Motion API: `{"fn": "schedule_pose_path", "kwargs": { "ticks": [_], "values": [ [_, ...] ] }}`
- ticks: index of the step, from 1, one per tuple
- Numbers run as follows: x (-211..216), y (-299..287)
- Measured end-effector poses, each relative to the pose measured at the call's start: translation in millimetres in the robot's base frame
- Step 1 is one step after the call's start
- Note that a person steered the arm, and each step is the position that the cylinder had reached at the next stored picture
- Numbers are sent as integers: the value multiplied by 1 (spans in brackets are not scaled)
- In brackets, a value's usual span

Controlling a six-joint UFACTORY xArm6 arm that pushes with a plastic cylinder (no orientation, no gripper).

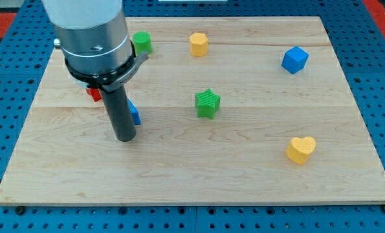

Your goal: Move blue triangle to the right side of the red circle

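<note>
My tip (125, 138) rests on the wooden board at the view's left. The blue triangle (134, 114) is mostly hidden behind the rod; only a sliver shows at the rod's right edge, just above the tip. A red block (94, 94), only partly visible under the arm's body, sits to the upper left of the rod; its shape cannot be made out.
A green block (142, 43) sits at the top left beside the arm. A yellow hexagon-like block (198, 44) is at top centre, a blue cube (295, 59) at top right, a green star (208, 103) in the middle, a yellow heart (300, 149) at lower right.
</note>
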State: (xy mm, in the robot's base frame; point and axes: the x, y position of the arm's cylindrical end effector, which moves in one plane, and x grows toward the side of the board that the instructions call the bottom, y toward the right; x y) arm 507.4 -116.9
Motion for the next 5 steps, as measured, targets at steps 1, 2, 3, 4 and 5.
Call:
{"fn": "schedule_pose_path", "kwargs": {
  "ticks": [1,2,3,4,5],
  "values": [
    [-1,-5],
    [-12,-5],
    [-24,3],
    [-34,15],
    [-53,15]
  ]
}}
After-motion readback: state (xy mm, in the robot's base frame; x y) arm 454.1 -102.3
